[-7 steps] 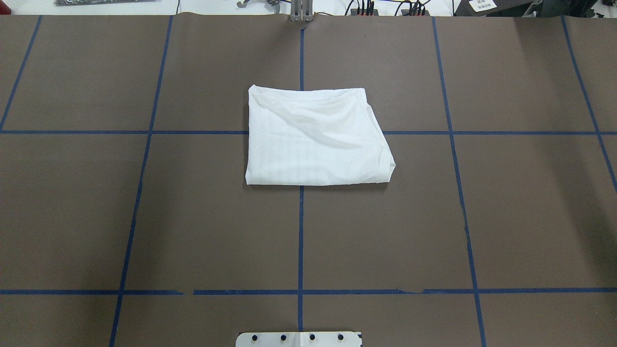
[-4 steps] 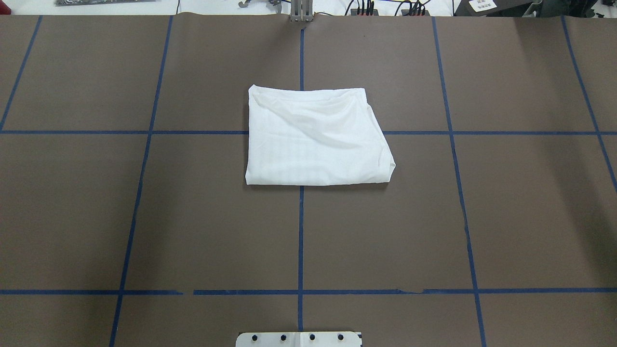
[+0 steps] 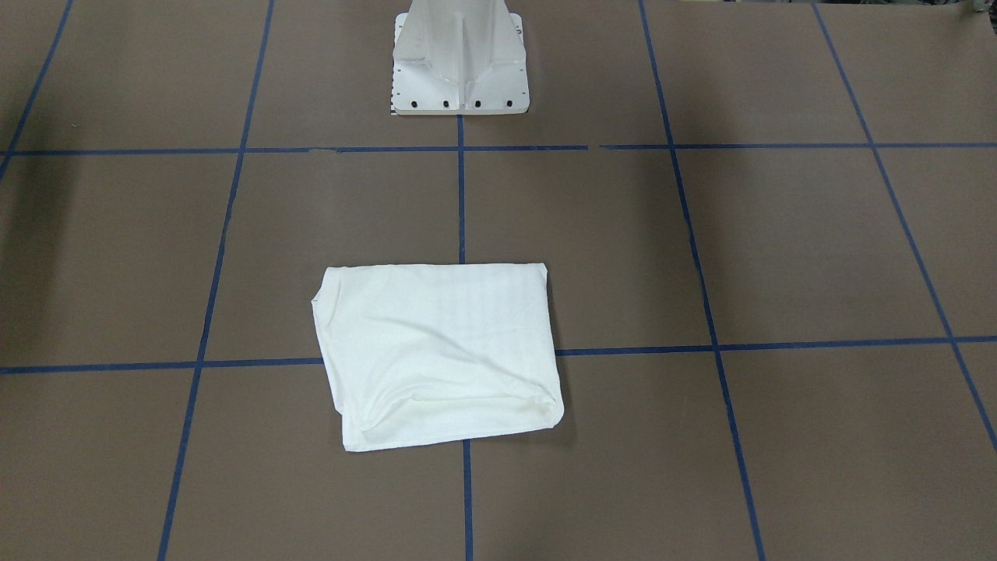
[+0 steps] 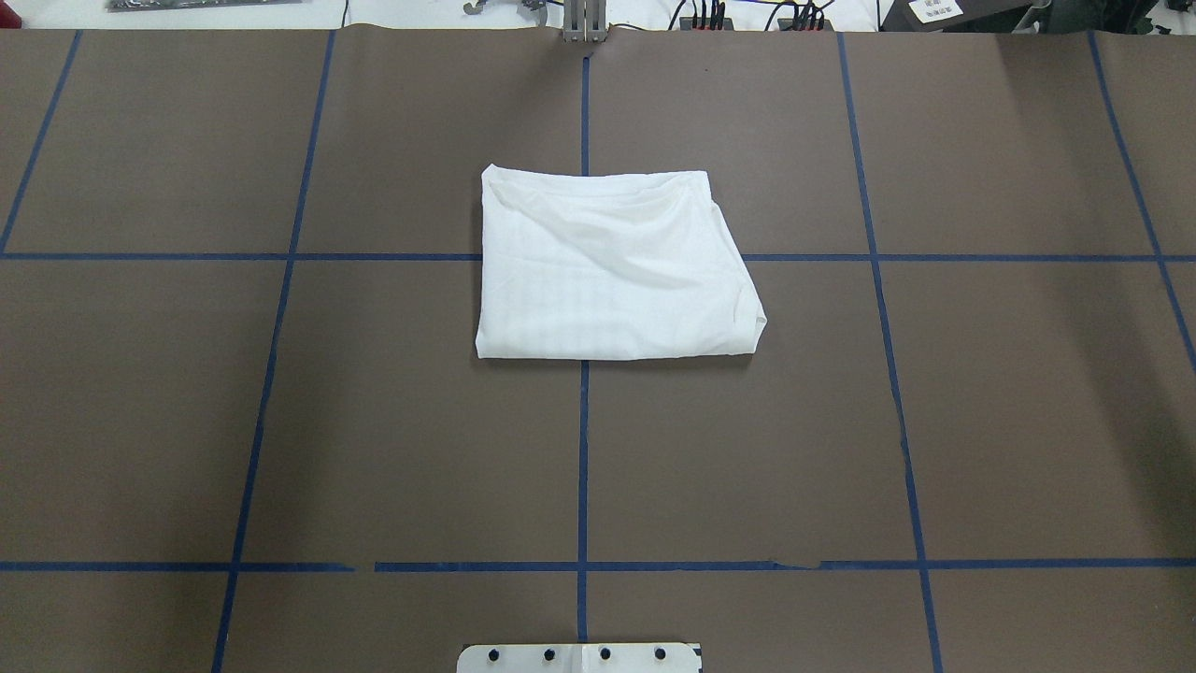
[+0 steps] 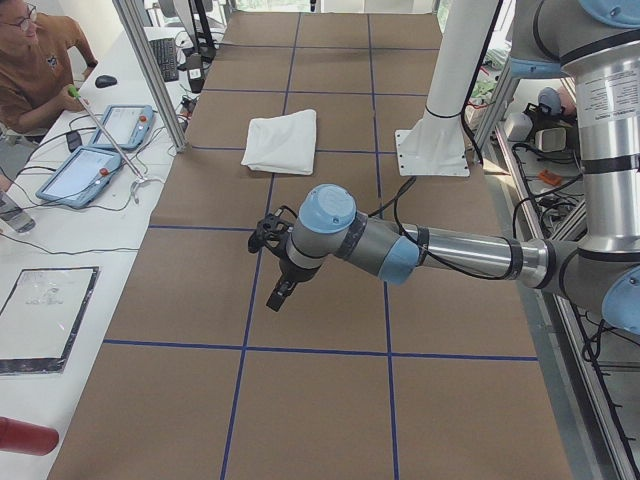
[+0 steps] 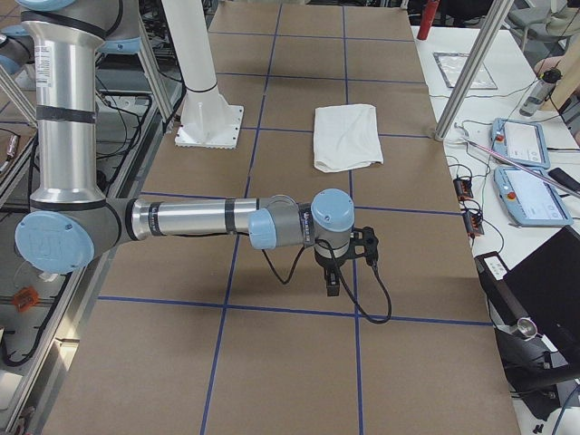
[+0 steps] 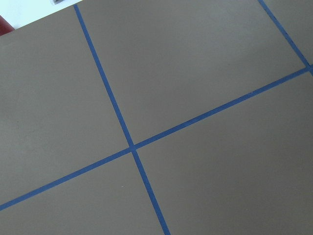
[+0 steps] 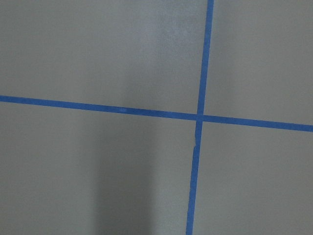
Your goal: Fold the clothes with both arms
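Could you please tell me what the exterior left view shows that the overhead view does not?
Only exterior left: the left arm, its left gripper hanging above the table far from the shirt, an operator and two tablets. Only overhead: the shirt's diagonal crease and a break in the tape line. Both: the folded shirt on the brown table, and the white base.

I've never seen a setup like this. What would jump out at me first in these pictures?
A white T-shirt, folded into a rough rectangle, lies in the middle of the brown table, over a crossing of the blue tape lines. Towards either end of the table, well away from the shirt, the left arm and the right arm stretch out low above the surface.
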Controlling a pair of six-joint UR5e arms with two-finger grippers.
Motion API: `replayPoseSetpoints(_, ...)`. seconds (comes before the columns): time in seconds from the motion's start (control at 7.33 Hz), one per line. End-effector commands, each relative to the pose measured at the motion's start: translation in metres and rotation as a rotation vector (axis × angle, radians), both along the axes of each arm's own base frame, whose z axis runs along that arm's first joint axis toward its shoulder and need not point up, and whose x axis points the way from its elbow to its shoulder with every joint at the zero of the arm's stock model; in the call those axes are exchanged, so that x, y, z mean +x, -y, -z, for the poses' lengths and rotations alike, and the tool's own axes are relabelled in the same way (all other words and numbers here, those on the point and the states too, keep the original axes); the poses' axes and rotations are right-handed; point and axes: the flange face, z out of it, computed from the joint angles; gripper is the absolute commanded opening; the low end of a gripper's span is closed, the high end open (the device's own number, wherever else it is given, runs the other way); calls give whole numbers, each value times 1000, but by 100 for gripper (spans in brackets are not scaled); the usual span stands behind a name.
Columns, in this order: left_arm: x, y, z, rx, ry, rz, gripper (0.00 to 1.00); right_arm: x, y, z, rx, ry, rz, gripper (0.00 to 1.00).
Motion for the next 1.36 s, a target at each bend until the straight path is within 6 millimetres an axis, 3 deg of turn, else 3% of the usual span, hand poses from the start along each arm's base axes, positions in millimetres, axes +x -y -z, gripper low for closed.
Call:
replayPoseSetpoints(0.0,0,1,4,10,0,-2,100,1,-2,-3,-5,-3,-1,100)
replayPoseSetpoints(0.95,0,2,-5,-42,-15,29,100,2,-1,-5,-3,-17,-4,100)
replayPoseSetpoints(1.23,0,3,-20,-117,-34,72,100,6,-3,-4,-3,-24,-12,100)
